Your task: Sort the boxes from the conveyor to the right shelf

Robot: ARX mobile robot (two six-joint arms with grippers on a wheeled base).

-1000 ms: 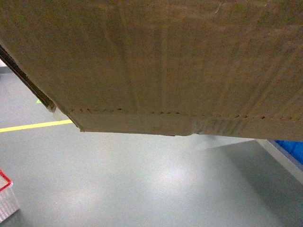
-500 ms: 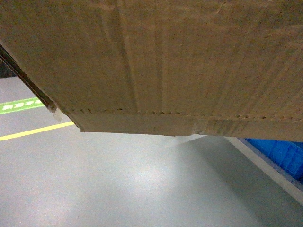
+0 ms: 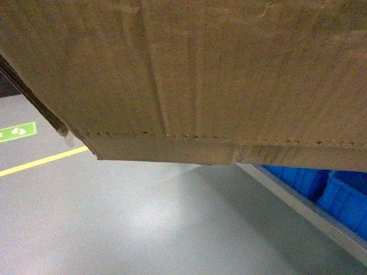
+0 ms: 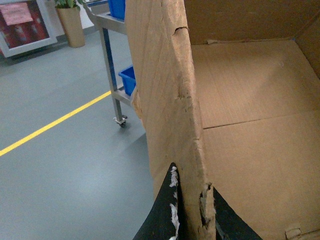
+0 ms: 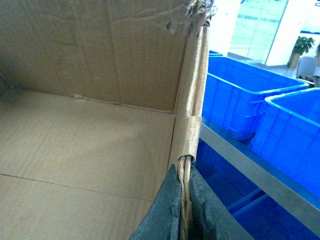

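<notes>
Large brown box [image 3: 189,74] held aloft, filling the head view from 9 to 3 o'clock, perforated seam along its lower edge; left gripper [image 4: 192,212] clamped on the ragged left wall (one dark finger [image 4: 162,215] outside, one inside); right gripper [image 5: 184,205] pinched tight on the torn right wall, fingers either side of the edge; box interior bare in both wrist views; shelf [image 4: 112,75] at 11 o'clock in the left wrist view, carrying blue crates [image 5: 245,100]; yellow floor line [image 3: 43,160] at 9 o'clock.
</notes>
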